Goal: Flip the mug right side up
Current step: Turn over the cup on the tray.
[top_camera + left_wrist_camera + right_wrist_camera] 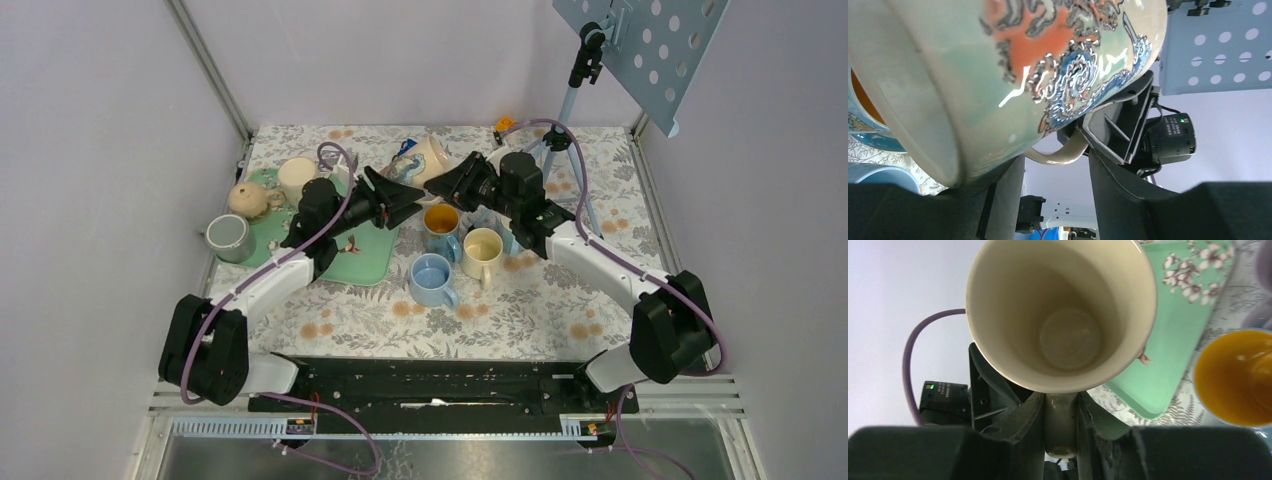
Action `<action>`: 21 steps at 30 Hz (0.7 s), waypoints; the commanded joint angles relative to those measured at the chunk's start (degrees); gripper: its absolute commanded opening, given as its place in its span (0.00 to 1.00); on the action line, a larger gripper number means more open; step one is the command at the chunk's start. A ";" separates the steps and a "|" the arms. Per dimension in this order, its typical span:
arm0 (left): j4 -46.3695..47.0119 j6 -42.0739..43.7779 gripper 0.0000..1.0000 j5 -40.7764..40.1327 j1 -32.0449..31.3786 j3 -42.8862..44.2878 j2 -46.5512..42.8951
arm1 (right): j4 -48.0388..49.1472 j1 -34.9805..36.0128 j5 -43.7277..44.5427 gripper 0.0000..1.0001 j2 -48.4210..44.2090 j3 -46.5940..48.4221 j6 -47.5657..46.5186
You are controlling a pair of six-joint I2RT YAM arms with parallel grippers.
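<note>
The mug point(430, 160), cream inside with an orange and blue wave pattern outside, hangs tilted above the back middle of the table. My right gripper point(1060, 415) is shut on its handle point(1060, 427), and the mug's open mouth point(1063, 330) faces that wrist camera. In the left wrist view the mug's painted wall point(1013, 70) fills the upper left. My left gripper point(1058, 195) stands open just under it with nothing in the gap. The mug's wall lies against the top of the left finger point(1003, 200). From above, the left gripper point(412, 196) meets the right gripper point(442, 182) below the mug.
A green tray point(365, 255) lies at the left with a teapot point(248, 198), a white cup point(296, 178) and a grey cup point(228, 238) nearby. An orange-lined mug point(441, 222), a cream mug point(482, 252) and a blue mug point(432, 280) stand upright below the grippers. A tripod point(565, 130) stands back right.
</note>
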 commanded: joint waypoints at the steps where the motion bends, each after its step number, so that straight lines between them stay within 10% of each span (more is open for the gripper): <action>1: 6.58 1.37 0.54 -0.77 -1.19 3.30 2.04 | -0.63 -0.15 1.77 0.00 -5.15 5.61 -6.64; 21: 6.45 2.40 0.54 -2.13 -12.86 10.98 11.90 | -26.22 0.13 9.30 0.00 -17.26 10.40 -22.31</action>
